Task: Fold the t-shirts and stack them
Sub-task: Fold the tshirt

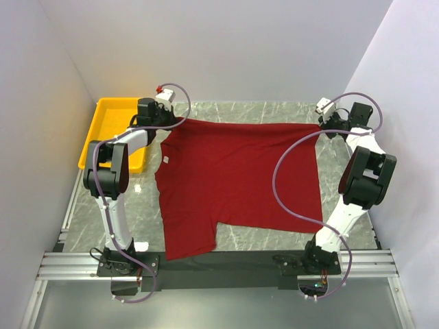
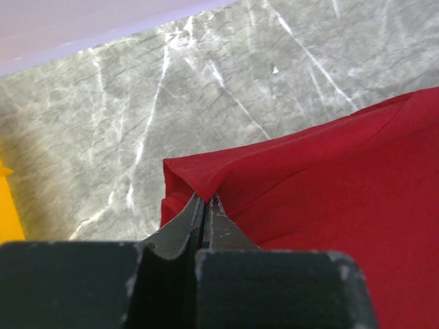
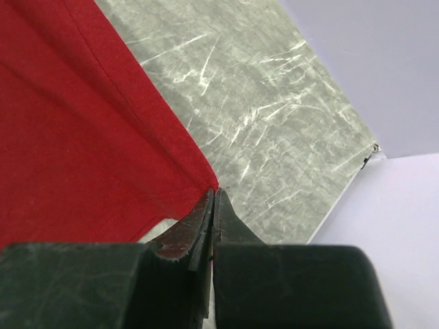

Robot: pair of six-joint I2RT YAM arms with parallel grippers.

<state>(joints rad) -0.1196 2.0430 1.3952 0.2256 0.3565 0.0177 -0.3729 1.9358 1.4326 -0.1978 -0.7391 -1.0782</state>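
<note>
Both pincers are clamped on cloth: my left pincer (image 2: 206, 204) bites one far corner of the dark red t-shirt (image 1: 240, 178), my right pincer (image 3: 214, 195) the other. The shirt spreads flat between them and back toward my bases on the marble table (image 2: 137, 103). A yellow bin (image 1: 113, 116) sits just left of my left pincer.

Yellow tray (image 1: 103, 130) partly behind left arm (image 1: 113, 161), neck label (image 1: 165, 160) (on the t-shirt (image 1: 233, 178)) seemingly too small to read
</note>
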